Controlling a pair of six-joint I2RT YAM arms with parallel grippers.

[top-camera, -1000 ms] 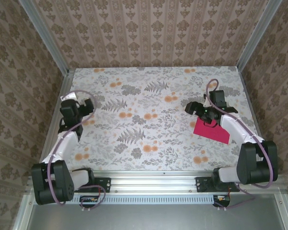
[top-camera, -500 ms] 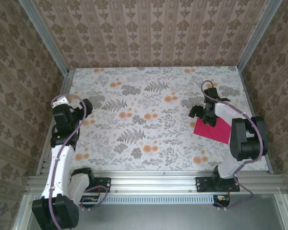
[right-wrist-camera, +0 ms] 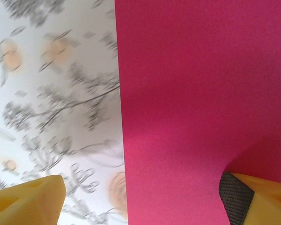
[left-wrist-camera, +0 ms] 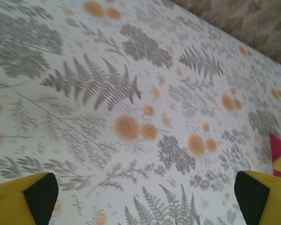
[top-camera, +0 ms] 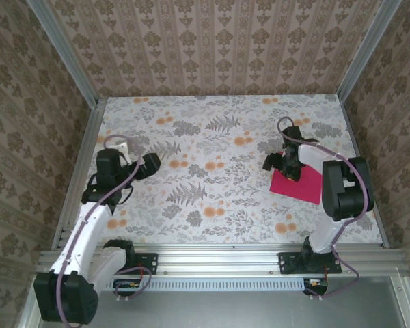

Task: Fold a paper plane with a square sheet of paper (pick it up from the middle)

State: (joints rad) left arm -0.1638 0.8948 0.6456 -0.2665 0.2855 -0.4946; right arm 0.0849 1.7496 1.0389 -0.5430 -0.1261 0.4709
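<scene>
My right pincer [right-wrist-camera: 140,201] stands wide, straddling one edge of the pink sheet [right-wrist-camera: 201,93]. One finger is over the bare table [right-wrist-camera: 51,117] and the other above the paper, with nothing gripped. My left pincer [left-wrist-camera: 143,199] is equally wide and empty, hovering over the table's left side, well apart from the sheet. The sheet lies flat on the right side, with no crease that I can see. I judge the job barely begun: the pickup from the middle and every fold remain. I cannot tell whether the pad over the paper touches it. From above, my right arm covers part of the sheet, and the wrist view cuts off its other edges.
</scene>
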